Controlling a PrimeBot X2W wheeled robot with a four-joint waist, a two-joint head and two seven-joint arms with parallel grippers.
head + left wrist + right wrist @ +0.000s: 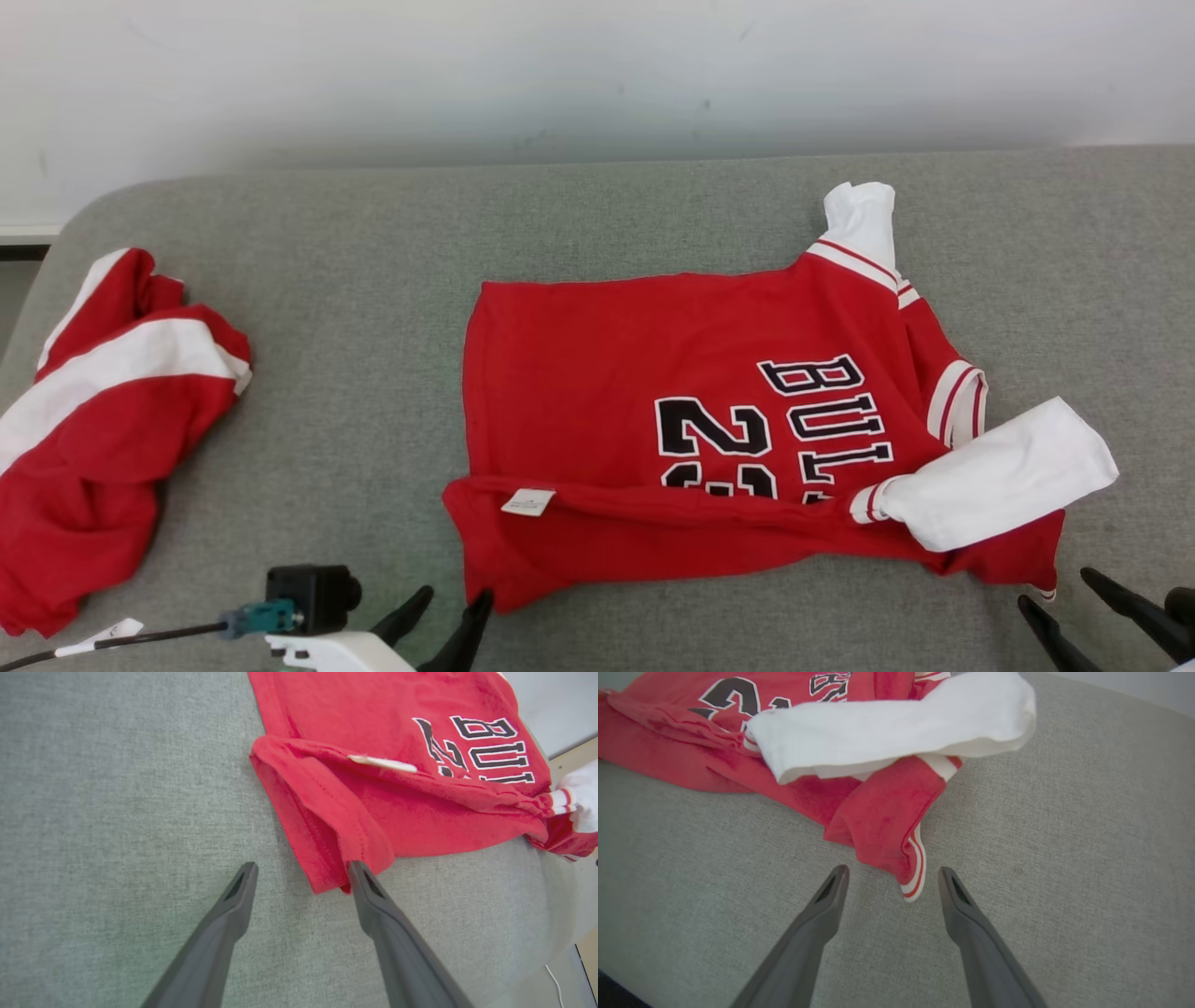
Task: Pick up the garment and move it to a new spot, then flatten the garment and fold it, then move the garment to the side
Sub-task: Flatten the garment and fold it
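The garment (653, 392), a red jersey with black-and-white lettering and white sleeves, lies sideways on the grey padded surface (355, 280). Its near edge is folded over, showing a small white label (528, 502). My left gripper (456, 594) stands open at the garment's near left corner. In the left wrist view that corner of the garment (355, 798) reaches between the fingers of the left gripper (302, 865) and touches the right finger. My right gripper (1055, 588) is open at the near right corner. In the right wrist view a striped tip of the garment (878, 812) lies between the right gripper (893, 871) fingertips.
A second red-and-white garment (103, 420) lies crumpled at the surface's left edge. A white wall (597, 75) rises behind the surface. Bare grey surface lies between the two garments and along the front edge.
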